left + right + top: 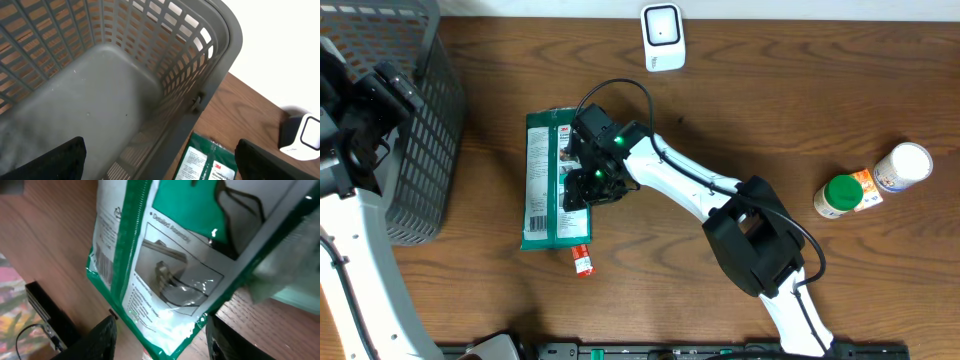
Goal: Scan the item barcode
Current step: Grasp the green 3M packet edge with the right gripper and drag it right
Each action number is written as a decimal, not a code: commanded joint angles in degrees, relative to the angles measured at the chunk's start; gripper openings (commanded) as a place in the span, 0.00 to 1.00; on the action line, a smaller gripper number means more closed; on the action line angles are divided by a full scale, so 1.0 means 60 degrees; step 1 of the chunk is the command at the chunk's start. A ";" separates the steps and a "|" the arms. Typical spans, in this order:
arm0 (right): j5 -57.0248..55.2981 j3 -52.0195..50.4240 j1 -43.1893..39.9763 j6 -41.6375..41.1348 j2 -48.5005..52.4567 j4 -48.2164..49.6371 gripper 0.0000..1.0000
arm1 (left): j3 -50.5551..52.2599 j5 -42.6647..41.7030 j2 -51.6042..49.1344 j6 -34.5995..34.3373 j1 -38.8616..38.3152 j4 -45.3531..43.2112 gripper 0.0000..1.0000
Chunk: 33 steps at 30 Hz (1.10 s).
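Wrist view alone shows green packet [165, 280] between right tool's [162, 339] half-spread fingers [102, 340], grip unclear. Left tool [162, 161] gapes, pitched down over basket [220, 55]

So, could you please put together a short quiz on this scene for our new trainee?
1. Which gripper is over the green package?
2. True or false: the white scanner sits inside the grey basket.
3. The left gripper is: A) open above the basket, B) shut on the package, C) touching the scanner.
Key: 1 the right gripper; 2 false, it stands on the table; 3 A.
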<state>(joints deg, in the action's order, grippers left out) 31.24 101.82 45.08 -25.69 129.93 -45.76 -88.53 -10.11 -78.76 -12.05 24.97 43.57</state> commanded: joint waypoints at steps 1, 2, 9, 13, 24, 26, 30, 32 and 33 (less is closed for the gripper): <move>-0.0007 -0.0069 0.0040 -0.0321 0.0080 -0.0171 0.53 | -0.0087 0.0051 0.0018 -0.0051 0.0022 0.0015 0.93; 0.0102 -0.0069 0.0015 -0.0357 0.0080 -0.0219 0.54 | -0.0087 0.0051 0.0018 -0.0051 0.0022 0.0015 0.93; 0.0091 -0.0386 0.0047 -0.0444 0.0080 0.0634 0.57 | -0.0087 0.0051 0.0018 -0.0051 0.0022 0.0015 0.93; 0.0091 -0.1166 0.0142 -0.1005 0.0080 0.1876 0.54 | -0.0087 0.0051 0.0018 -0.0051 0.0022 0.0011 0.93; 0.1082 -0.2433 0.0113 -0.0903 0.0044 0.5337 0.34 | -0.0087 0.0051 0.0018 -0.0051 0.0022 0.0015 0.93; 0.1443 -0.2433 0.0018 -0.0780 0.0018 0.5515 0.27 | -0.0087 0.0051 0.0018 -0.0051 0.0022 0.0011 0.93; 0.2612 -0.2433 -0.0160 -0.0426 -0.0036 0.5909 0.01 | -0.0087 0.0051 0.0018 -0.0051 0.0022 0.0011 0.93; 0.3198 -0.2433 -0.0280 -0.0415 -0.0153 0.6062 0.01 | -0.0087 0.0051 0.0018 -0.0051 0.0022 0.0011 0.93; 0.3366 -0.2433 -0.0353 -0.0415 -0.0237 0.6054 0.01 | -0.0087 0.0051 0.0018 -0.0051 0.0022 0.0011 0.93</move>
<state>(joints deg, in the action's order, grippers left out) 43.29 87.42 44.49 -29.87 129.93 -9.91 -88.53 -10.13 -78.76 -12.05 24.97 43.57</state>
